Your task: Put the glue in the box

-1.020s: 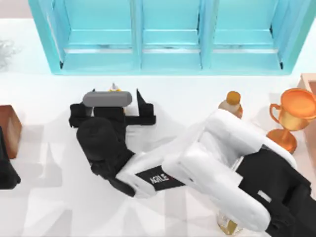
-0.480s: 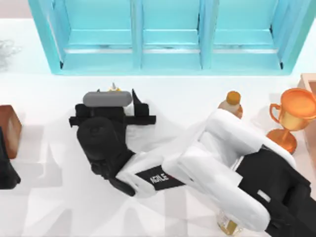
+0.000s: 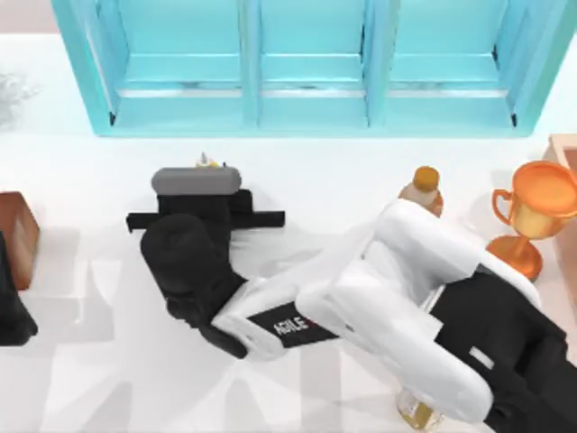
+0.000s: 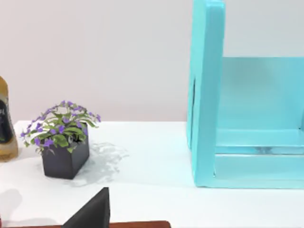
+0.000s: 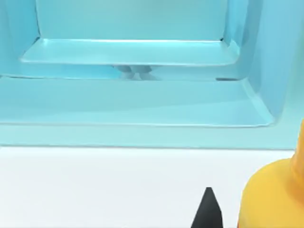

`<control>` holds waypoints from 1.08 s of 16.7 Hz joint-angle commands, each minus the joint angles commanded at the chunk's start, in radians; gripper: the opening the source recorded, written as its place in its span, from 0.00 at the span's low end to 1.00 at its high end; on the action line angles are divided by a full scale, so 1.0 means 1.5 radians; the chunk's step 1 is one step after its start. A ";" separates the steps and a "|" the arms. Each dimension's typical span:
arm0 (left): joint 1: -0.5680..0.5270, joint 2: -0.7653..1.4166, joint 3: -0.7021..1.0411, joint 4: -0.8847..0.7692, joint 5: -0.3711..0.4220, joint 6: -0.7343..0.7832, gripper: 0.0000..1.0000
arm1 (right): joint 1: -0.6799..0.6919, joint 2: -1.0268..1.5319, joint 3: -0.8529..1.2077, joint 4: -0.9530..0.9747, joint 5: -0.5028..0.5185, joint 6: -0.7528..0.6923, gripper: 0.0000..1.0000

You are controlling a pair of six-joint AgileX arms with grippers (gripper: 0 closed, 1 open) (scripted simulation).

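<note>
Going across the top view from the left: a brown block point(image 3: 18, 236) sits at the left edge of the tabletop point(image 3: 361, 194), and the left tool point(image 3: 11, 298) is parked right below it, barely poking in, so I can't tell if it's open or shut. From its wrist camera there's a potted purple-flower plant point(image 4: 64, 142) in a dark pot and an amber bottle point(image 4: 7, 123) with a dark label I can't read.

Middle of the tabletop: the right tool point(image 3: 206, 185) is down over the glue point(image 3: 208, 161), whose tip peeks out past the grey wrist housing, just in front of the box point(image 3: 306, 113). The right wrist view has the yellow glue body point(image 5: 273, 194) beside one dark finger point(image 5: 208, 209), but I can't tell whether the tool is actually pinching it. The only readable writing is "AGILE" on the arm's black link.

A clear white strip of tabletop lies between the glue and the box's front lip. Further right stand a tan bottle point(image 3: 422, 189) with an orange cap and a copper trophy point(image 3: 534, 216).
</note>
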State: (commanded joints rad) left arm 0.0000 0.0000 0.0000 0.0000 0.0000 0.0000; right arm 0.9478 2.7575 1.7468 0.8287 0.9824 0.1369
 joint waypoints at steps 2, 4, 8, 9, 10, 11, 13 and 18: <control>0.000 0.000 0.000 0.000 0.000 0.000 1.00 | 0.000 0.000 0.000 0.000 0.000 0.000 0.00; 0.000 0.000 0.000 0.000 0.000 0.000 1.00 | 0.000 0.000 0.000 0.000 0.000 0.000 0.00; 0.000 0.000 0.000 0.000 0.000 0.000 1.00 | 0.000 0.000 0.000 0.000 0.000 0.000 0.00; 0.000 0.000 0.000 0.000 0.000 0.000 1.00 | 0.002 -0.001 0.000 0.000 0.000 0.001 0.00; 0.000 0.000 0.000 0.000 0.000 0.000 1.00 | 0.002 -0.003 -0.002 -0.002 0.000 0.001 0.00; 0.000 0.000 0.000 0.000 0.000 0.000 1.00 | 0.001 -0.012 -0.005 -0.011 -0.001 0.001 0.00; 0.000 0.000 0.000 0.000 0.000 0.000 1.00 | 0.001 -0.049 -0.011 -0.041 -0.001 0.002 0.00; 0.000 0.000 0.000 0.000 0.000 0.000 1.00 | 0.001 -0.136 -0.023 -0.110 -0.002 0.003 0.00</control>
State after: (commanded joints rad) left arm 0.0000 0.0000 0.0000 0.0000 0.0000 0.0000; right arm 0.9501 2.5542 1.7116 0.6633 0.9795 0.1420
